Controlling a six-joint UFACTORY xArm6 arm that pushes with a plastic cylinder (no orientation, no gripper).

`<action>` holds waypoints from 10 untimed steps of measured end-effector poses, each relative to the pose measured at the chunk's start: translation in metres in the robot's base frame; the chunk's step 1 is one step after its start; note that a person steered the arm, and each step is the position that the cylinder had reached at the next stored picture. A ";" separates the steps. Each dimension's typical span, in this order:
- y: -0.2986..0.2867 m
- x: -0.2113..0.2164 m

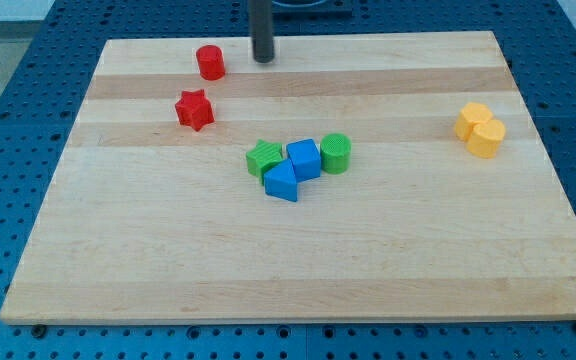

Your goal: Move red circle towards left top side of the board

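Observation:
The red circle (210,62) is a short red cylinder near the view's top left of the wooden board (298,260). My tip (263,59) is the lower end of a dark rod at the view's top, a short way to the right of the red circle and apart from it. A red star (194,110) lies just below the red circle, slightly to its left.
A cluster sits mid-board: a green star (263,158), a blue cube (304,159), a blue triangle (281,182) and a green circle (336,153). Two yellow blocks (480,129) touch at the view's right. Blue pegboard surrounds the board.

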State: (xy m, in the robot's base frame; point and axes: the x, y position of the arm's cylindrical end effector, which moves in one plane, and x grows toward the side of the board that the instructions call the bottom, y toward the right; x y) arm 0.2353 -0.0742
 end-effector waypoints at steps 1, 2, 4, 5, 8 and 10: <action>-0.023 0.008; -0.025 0.031; -0.049 0.032; -0.074 0.032; -0.146 0.033; -0.171 0.023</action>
State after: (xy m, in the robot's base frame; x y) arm 0.2581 -0.2453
